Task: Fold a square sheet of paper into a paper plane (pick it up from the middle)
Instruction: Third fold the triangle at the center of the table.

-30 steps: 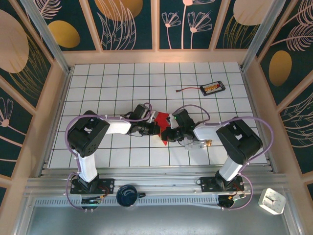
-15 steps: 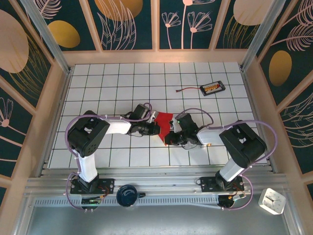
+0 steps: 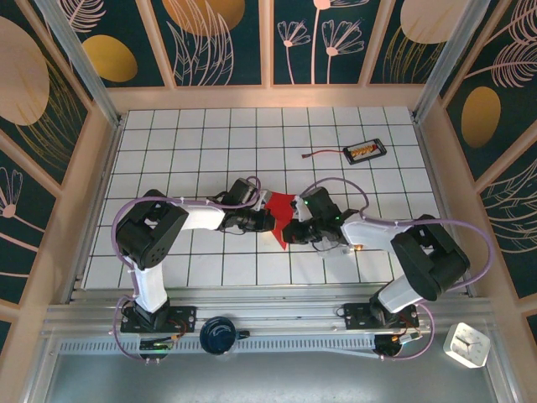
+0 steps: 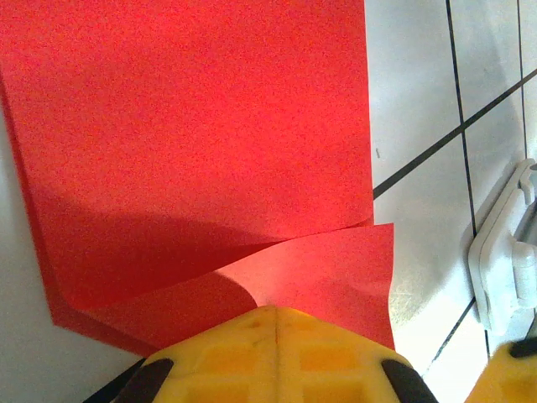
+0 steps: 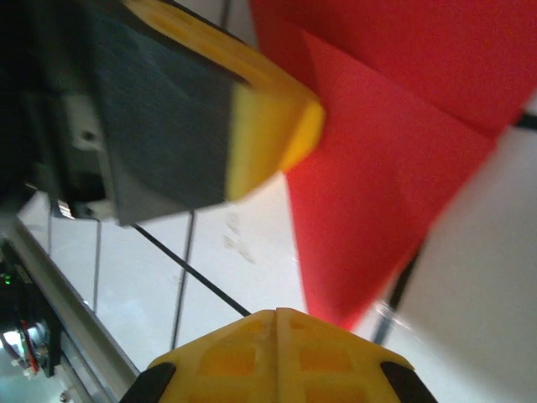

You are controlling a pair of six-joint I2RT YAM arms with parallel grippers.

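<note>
The red square sheet of paper [image 3: 284, 206] lies folded in overlapping layers in the middle of the table, one pointed end toward the near edge. In the left wrist view the paper [image 4: 193, 126] shows a loose flap curling up. My left gripper [image 3: 267, 221] is shut, its yellow tips [image 4: 273, 312] pressed down on the paper's lower layer. My right gripper [image 3: 294, 232] is also shut; its tips [image 5: 277, 315] sit just beside the paper's point [image 5: 369, 210], holding nothing. The left gripper's finger [image 5: 268, 126] shows close by in the right wrist view.
A small black tray with a cable [image 3: 364, 151] lies at the back right. A small clear plastic piece [image 3: 340, 246] sits under the right arm, also visible as a pale plastic piece [image 4: 503, 260]. Wooden walls [image 3: 96, 168] enclose the tiled table.
The right arm has swung its elbow out to the right and its gripper has shifted beside the paper, so more of the red paper and its near point show. The left arm has stayed put.
</note>
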